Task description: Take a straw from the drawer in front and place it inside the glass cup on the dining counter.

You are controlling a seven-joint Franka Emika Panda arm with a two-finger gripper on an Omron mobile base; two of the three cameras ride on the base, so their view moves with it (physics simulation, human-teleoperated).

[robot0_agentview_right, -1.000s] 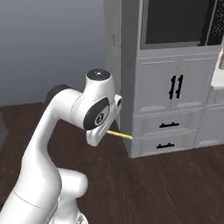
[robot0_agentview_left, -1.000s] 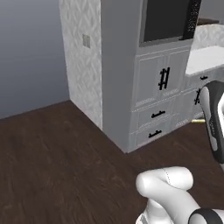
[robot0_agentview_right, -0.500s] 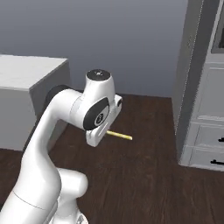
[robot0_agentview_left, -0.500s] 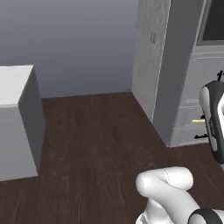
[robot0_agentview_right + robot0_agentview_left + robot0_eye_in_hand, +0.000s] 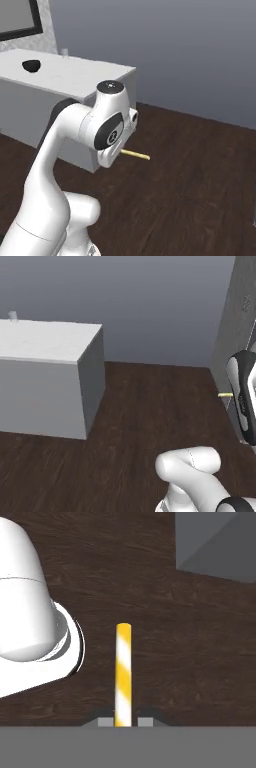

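The yellow, white-striped straw (image 5: pixel 123 667) points straight away from the hand, and my gripper (image 5: pixel 123 722) is shut on its lower end, over the dark floor. In the right base view the straw (image 5: pixel 136 155) sticks out sideways from under the wrist; its tip (image 5: pixel 225 395) also peeks out beside the arm in the left base view. The white dining counter (image 5: pixel 45 341) stands to the left, with the small glass cup (image 5: pixel 13 316) far back on its top. The same counter (image 5: pixel 75 75) and cup (image 5: pixel 64 52) show from the other side. The drawer is out of view.
A dark blue bowl (image 5: pixel 31 65) sits on the counter near the cup. Dark wood floor (image 5: pixel 150 421) stretches between me and the counter. A grey wall corner (image 5: pixel 240 311) rises at the right. The counter's grey corner (image 5: pixel 215 542) is near the hand.
The base has turned, so the whole scene slid right: the grey cabinets and drawers left the views and the dining counter came in. The straw stays held in the gripper.
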